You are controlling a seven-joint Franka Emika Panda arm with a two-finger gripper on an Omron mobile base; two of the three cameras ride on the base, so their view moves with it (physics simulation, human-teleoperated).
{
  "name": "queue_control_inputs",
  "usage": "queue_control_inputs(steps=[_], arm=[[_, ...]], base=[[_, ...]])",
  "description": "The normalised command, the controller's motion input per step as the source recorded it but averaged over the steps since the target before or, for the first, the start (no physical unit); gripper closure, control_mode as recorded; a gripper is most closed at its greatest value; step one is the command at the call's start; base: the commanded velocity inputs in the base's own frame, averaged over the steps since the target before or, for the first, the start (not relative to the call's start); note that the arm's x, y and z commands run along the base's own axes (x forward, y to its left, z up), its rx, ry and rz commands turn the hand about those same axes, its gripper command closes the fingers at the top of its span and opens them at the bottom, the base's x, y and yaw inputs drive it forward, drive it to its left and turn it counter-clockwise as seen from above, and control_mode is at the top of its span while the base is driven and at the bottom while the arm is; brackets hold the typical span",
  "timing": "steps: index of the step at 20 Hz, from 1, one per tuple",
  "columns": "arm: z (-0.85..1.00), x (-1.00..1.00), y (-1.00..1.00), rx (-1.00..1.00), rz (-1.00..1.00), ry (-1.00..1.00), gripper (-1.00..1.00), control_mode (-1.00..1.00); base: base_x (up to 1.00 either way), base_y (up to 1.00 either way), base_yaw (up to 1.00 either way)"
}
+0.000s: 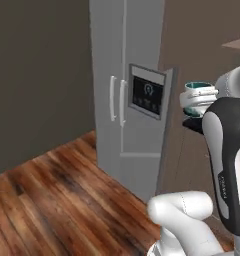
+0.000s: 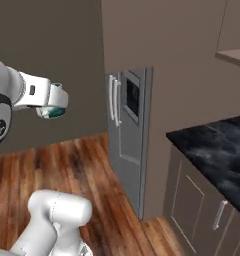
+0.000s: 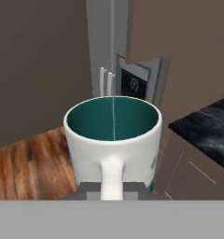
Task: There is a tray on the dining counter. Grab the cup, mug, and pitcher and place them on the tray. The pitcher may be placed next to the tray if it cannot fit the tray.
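The white mug (image 3: 113,135) with a teal inside and dark teal lower band hangs in the air, upright, its handle turned toward the hand camera. My gripper (image 3: 112,189) is shut on the mug at the handle side, with dark fingertips showing either side of the handle. In the left base view the mug (image 1: 196,98) sits at the end of my raised arm, in front of the brown wall right of the fridge. In the right base view the mug (image 2: 54,103) is at the far left, high above the wooden floor. The tray, dining counter, cup and pitcher are out of view.
A tall grey fridge (image 1: 123,100) with two vertical handles and a dark dispenser panel stands ahead. Right of it runs a black marble worktop (image 2: 217,145) over beige cabinets. A dark wall (image 1: 37,75) stands to the left, with open wooden floor (image 1: 57,200) below.
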Motion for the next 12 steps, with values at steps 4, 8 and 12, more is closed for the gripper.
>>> queue_control_inputs(steps=[4,8,12], arm=[[0.0,0.0,0.0,0.0,0.0,0.0,1.0,1.0],[0.0,0.0,0.0,0.0,0.0,0.0,1.0,1.0],[0.0,0.0,0.0,0.0,0.0,0.0,1.0,1.0]], base=[[-0.2,0.0,1.0],[-0.02,0.0,1.0],[0.21,-0.01,0.88]])
